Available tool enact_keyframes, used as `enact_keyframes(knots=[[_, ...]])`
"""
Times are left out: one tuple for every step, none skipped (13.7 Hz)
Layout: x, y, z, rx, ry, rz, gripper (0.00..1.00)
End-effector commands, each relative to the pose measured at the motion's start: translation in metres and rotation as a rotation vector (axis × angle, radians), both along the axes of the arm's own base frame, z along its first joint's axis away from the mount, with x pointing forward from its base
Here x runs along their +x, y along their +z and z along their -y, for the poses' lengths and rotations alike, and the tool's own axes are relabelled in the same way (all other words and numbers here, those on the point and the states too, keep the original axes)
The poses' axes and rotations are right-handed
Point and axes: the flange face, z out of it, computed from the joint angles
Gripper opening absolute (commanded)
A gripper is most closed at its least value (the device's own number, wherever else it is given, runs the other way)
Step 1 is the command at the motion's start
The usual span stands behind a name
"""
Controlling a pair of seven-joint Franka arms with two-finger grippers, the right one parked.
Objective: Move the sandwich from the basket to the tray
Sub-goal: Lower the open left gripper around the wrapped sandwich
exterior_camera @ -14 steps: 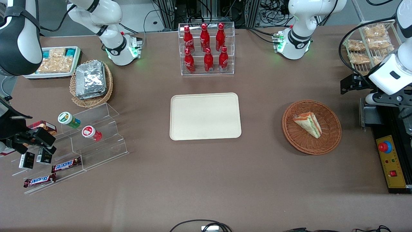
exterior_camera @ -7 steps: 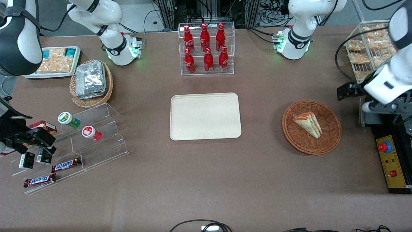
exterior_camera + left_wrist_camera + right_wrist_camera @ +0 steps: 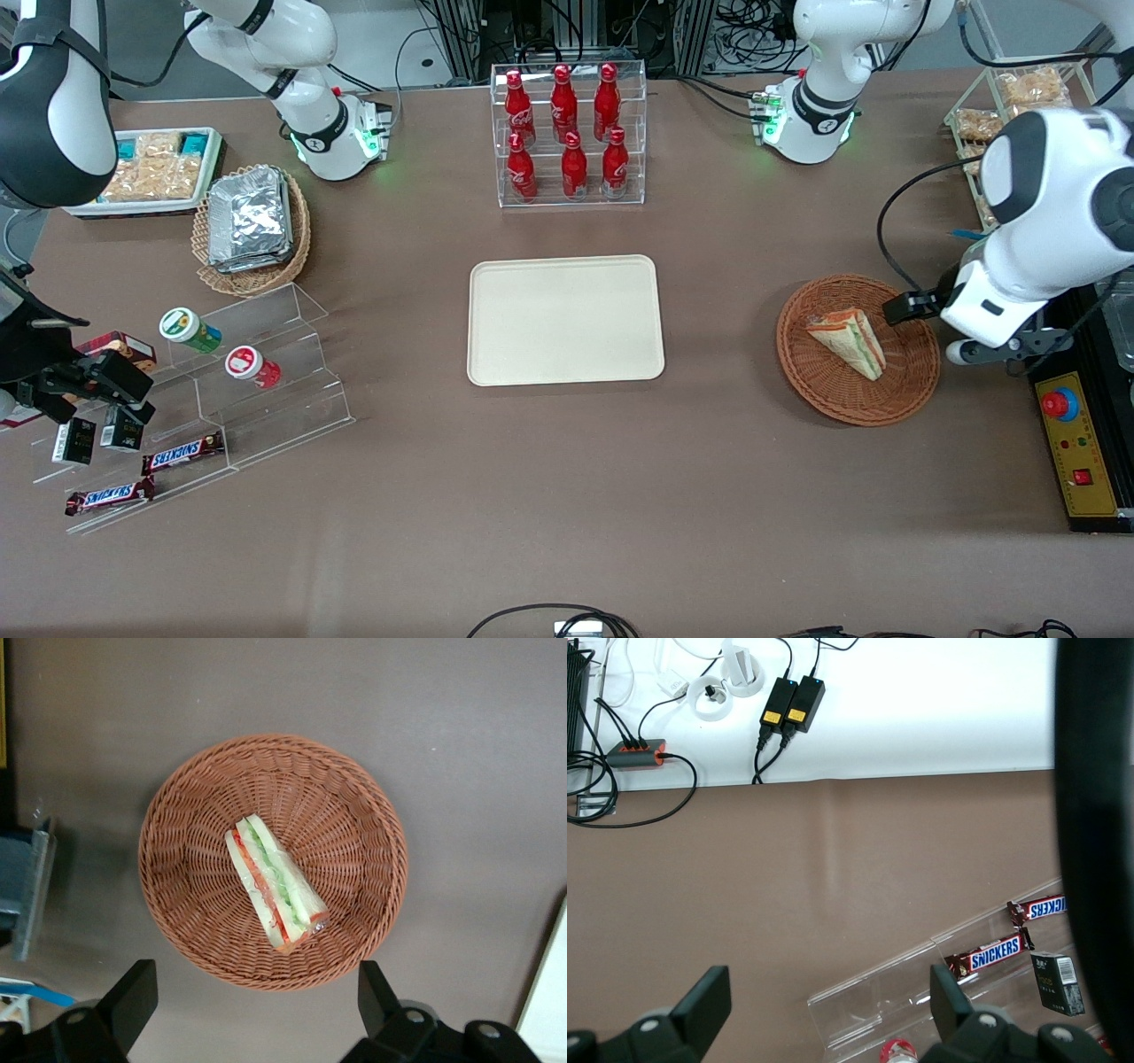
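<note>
The sandwich (image 3: pixel 849 341), a pale bread wedge with red, green and orange layers, lies in the round reddish-brown wicker basket (image 3: pixel 833 403) toward the working arm's end of the table. The left arm's gripper (image 3: pixel 908 308) hangs above the basket's rim, on the side toward the working arm's end. In the left wrist view the sandwich (image 3: pixel 275 895) lies in the middle of the basket (image 3: pixel 195 815), and the gripper (image 3: pixel 254 981) is open wide and empty, well above it. The cream tray (image 3: pixel 496 354) lies empty at the table's middle; its edge shows in the wrist view (image 3: pixel 551 992).
A clear rack of red bottles (image 3: pixel 571 133) stands farther from the camera than the tray. A control box with a red button (image 3: pixel 1076 434) and a wire snack rack (image 3: pixel 1019 97) flank the basket. A tan basket of foil packs (image 3: pixel 252 221) and an acrylic stand (image 3: pixel 266 390) lie toward the parked arm's end.
The left arm has come down toward the basket. Its gripper now hangs over the basket's rim. The sandwich, basket and tray have not moved.
</note>
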Motion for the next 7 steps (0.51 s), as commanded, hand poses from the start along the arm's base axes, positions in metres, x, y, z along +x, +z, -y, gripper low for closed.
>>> enact_keyframes(knots=[[-0.016, -0.029, -0.001, 0.023, 0.121, 0.036, 1.00], [-0.020, -0.042, 0.000, 0.026, 0.173, 0.047, 1.00], [-0.022, -0.053, 0.002, 0.028, 0.223, 0.059, 1.00], [-0.025, -0.067, 0.005, 0.029, 0.264, 0.062, 1.00], [-0.028, -0.079, 0.007, 0.029, 0.300, 0.073, 1.00], [-0.030, -0.091, 0.007, 0.027, 0.328, 0.078, 1.00], [-0.031, -0.100, 0.008, 0.028, 0.354, 0.078, 1.00]])
